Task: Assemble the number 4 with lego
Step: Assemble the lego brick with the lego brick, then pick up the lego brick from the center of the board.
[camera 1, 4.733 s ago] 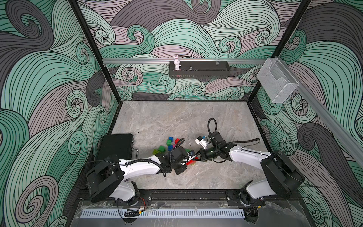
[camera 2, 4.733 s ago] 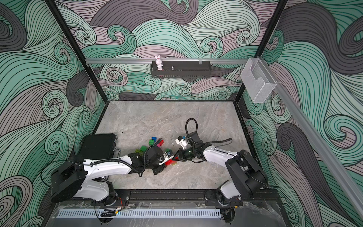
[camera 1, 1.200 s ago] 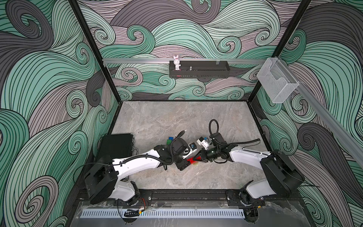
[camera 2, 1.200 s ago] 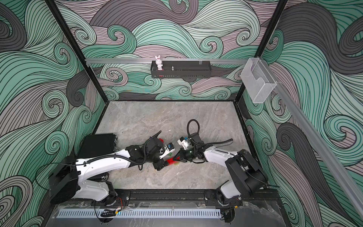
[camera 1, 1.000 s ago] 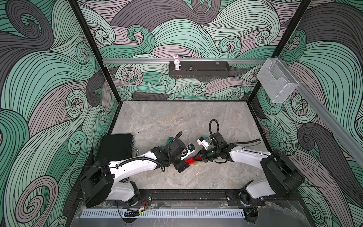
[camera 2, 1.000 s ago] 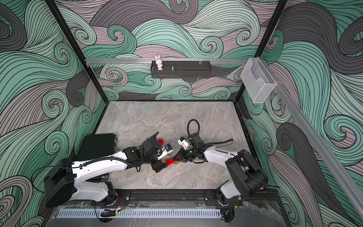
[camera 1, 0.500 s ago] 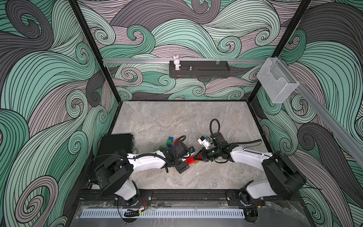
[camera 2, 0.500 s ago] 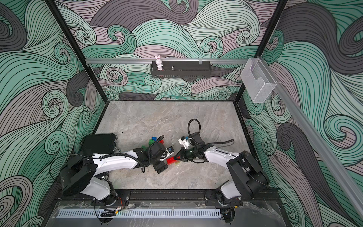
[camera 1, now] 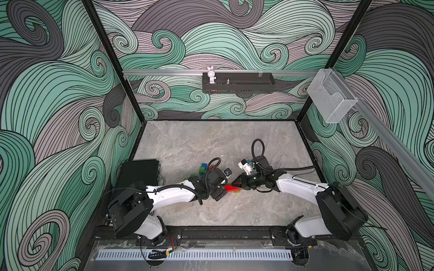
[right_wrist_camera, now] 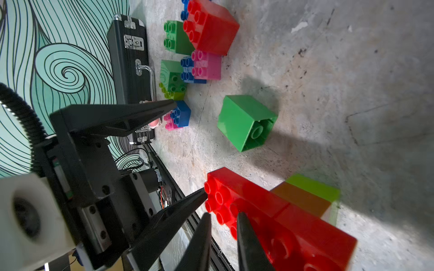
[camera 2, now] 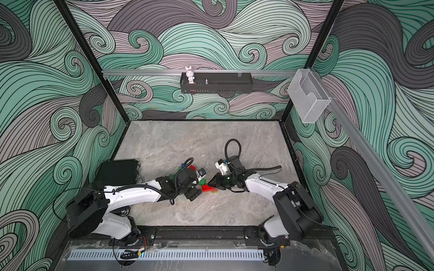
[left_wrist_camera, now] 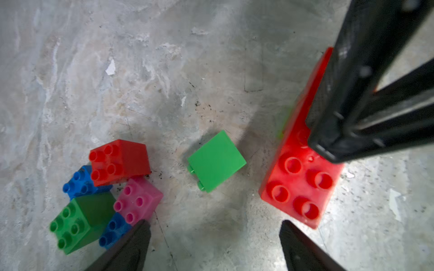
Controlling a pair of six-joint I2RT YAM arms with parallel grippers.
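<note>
A long red lego (left_wrist_camera: 298, 183) lies studs-up on the grey floor, joined to a brown-orange lego (right_wrist_camera: 303, 199) and a lime lego (right_wrist_camera: 314, 187). In both top views it shows between the two arms (camera 1: 231, 188) (camera 2: 206, 188). My right gripper (right_wrist_camera: 223, 215) rests its tips on the red piece's studs, jaws a little apart with nothing between them. My left gripper (left_wrist_camera: 212, 225) stands wide open just beside the red piece's end, holding nothing. A green brick (left_wrist_camera: 216, 160) lies on its side nearby. Red (left_wrist_camera: 119, 162), pink (left_wrist_camera: 138, 199), blue and green (left_wrist_camera: 77, 220) bricks lie in a pile.
A black case (camera 1: 141, 172) lies at the floor's left edge, to the left of the brick pile. A pink-and-white bunny figurine (camera 1: 211, 74) stands on a black shelf on the back wall. A white wire-mesh basket (camera 1: 331, 98) hangs on the right wall.
The left arm has moved a little away from its base, its open gripper still beside the red piece. The right jaws, shut a second ago, have parted a little.
</note>
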